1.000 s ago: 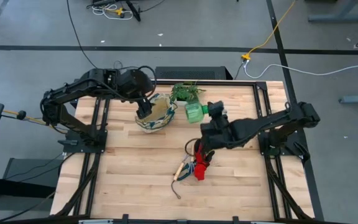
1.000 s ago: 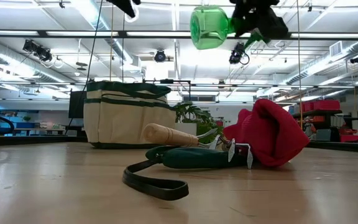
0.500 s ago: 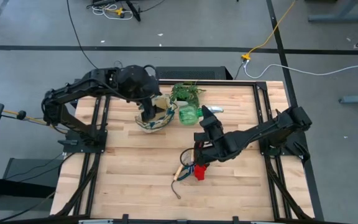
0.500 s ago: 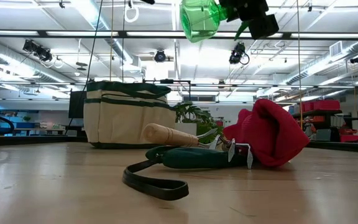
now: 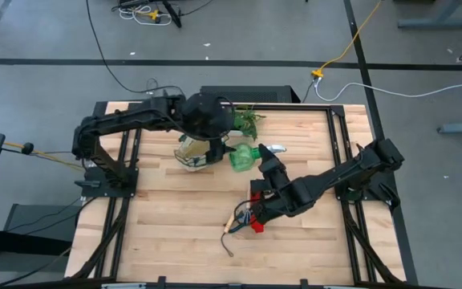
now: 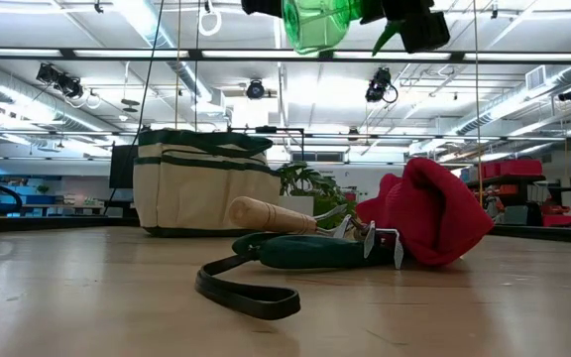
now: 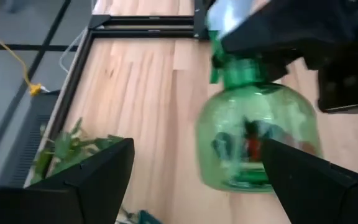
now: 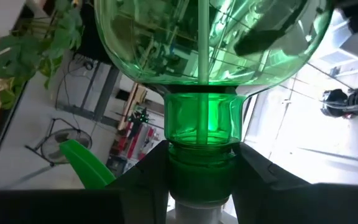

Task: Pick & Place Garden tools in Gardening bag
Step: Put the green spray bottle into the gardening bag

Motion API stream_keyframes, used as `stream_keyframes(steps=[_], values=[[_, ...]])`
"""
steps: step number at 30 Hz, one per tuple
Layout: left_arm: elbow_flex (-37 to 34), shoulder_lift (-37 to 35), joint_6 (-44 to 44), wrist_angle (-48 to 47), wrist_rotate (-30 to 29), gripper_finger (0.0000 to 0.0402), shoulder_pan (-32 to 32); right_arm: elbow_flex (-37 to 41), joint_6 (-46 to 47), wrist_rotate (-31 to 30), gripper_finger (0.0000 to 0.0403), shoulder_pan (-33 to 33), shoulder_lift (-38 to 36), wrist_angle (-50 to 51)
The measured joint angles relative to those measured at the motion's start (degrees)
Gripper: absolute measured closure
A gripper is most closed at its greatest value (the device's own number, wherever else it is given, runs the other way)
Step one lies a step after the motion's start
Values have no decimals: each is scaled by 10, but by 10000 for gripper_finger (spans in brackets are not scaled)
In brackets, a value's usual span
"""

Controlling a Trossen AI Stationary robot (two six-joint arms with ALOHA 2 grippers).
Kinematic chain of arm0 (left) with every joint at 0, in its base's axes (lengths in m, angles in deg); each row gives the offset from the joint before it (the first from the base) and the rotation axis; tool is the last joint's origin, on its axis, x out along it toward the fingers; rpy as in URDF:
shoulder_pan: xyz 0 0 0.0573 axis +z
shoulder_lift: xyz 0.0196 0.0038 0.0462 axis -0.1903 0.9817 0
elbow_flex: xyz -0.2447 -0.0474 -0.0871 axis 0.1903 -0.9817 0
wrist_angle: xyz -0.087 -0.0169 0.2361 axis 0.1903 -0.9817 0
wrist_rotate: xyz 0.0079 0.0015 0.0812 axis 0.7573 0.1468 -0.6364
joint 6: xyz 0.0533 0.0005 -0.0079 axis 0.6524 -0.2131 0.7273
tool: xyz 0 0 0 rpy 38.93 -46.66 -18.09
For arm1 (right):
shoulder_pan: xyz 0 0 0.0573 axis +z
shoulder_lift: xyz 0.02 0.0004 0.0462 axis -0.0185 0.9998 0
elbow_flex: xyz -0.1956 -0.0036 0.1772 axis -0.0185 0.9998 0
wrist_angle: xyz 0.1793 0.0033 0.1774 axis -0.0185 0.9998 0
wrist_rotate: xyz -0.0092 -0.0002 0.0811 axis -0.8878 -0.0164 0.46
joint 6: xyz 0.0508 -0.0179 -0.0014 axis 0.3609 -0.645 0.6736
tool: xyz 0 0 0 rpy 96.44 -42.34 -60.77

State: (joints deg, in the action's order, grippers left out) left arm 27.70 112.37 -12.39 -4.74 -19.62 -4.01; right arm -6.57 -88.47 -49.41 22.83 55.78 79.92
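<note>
The right gripper [image 5: 261,155] holds the green spray bottle [image 5: 243,157] by its neck, up in the air — just beside the bag [image 5: 192,152] and near the plant [image 5: 243,120]. The left gripper [image 5: 215,148] hangs over the bag with its fingers wide open, holding nothing. The red gloves [image 6: 429,213] and the little rake [image 6: 276,215] lie together on the table [image 5: 183,217] — well apart from the bag.

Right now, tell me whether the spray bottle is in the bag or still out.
Out. The spray bottle hangs in the air beside the bag, clamped at its neck by the right gripper; the low view shows it high above the table.
</note>
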Motion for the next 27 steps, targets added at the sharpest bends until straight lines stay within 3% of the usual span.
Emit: stream_keyframes(steps=[4,9,17,27], values=[[0,4,5,42,4,46,0,18,-10,1,281,3,0,-12],[0,5,-12,72,66,53,-1,37,-11,1,280,-5,0,-31],[0,40,-13,85,61,81,-5,37,-28,1,280,-16,0,-67],[0,64,-16,96,61,83,-5,39,-39,1,281,-17,0,-91]])
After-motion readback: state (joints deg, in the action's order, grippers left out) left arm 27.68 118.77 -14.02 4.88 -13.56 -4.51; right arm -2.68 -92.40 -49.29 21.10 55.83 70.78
